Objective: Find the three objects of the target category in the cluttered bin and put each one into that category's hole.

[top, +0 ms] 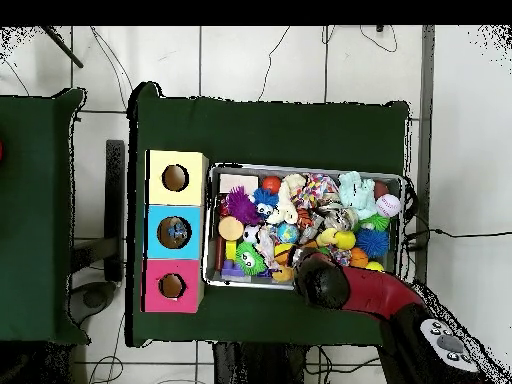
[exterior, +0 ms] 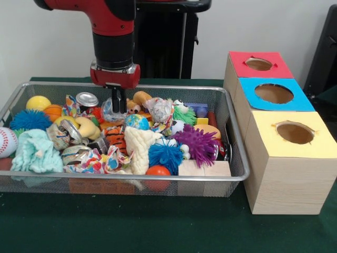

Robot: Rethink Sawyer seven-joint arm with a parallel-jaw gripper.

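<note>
- Broadly, the green bench (exterior: 158,226) carries a wire bin (exterior: 238,174) and, just beside it, three wooden boxes (exterior: 284,184) topped yellow, blue and red, each with a round hole.
- Inside the bin: a heap of toys, including a purple spiky ball (exterior: 197,141), blue fuzzy ball (exterior: 166,155), baseball (exterior: 6,141) and cans.
- Bare bench lies in front of the bin.
- Above the bin's rear middle hangs the gripper (exterior: 119,103); whether it holds anything, I cannot tell.

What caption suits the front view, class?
Sawyer's gripper reaches into a wire bin of toys beside three wooden boxes with holes.
</note>
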